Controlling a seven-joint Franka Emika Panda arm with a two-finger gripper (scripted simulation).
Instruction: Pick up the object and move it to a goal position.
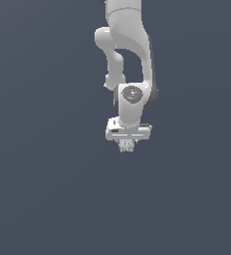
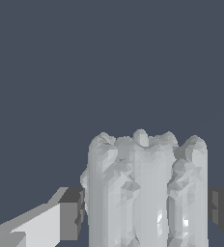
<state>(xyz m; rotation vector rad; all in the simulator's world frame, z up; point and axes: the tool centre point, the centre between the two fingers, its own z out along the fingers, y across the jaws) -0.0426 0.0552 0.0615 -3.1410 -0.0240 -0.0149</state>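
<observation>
The hand [image 1: 127, 144] of a Franka Panda arm [image 1: 130, 50] points straight down just below the centre of the exterior view, its fingers closed on the object [image 1: 127, 145], a small pale grey-white lump that peeks out beneath the flat white palm. In the wrist view the object [image 2: 145, 190] fills the lower middle of the frame, its ridged, bumpy flanks standing upright between two dark finger pads [image 2: 71, 212], one on each side. The nearer pad appears to touch the lump's flank; the far pad sits just beside the opposite flank, and whether it presses there cannot be told for certain.

No goal marker shows in either view, and the plain slate-blue background gives no clear sign of where the desk lies, so whether the lump is lifted or resting cannot be judged.

The lump looks rigid and light, far narrower than the hand that carries it. Its lumpy vertical ridges should give the pads some purchase, though uneven contact could let it twist. The sensible hold appears to be across the two opposite flanks at mid-height, as the pads stand now.
</observation>
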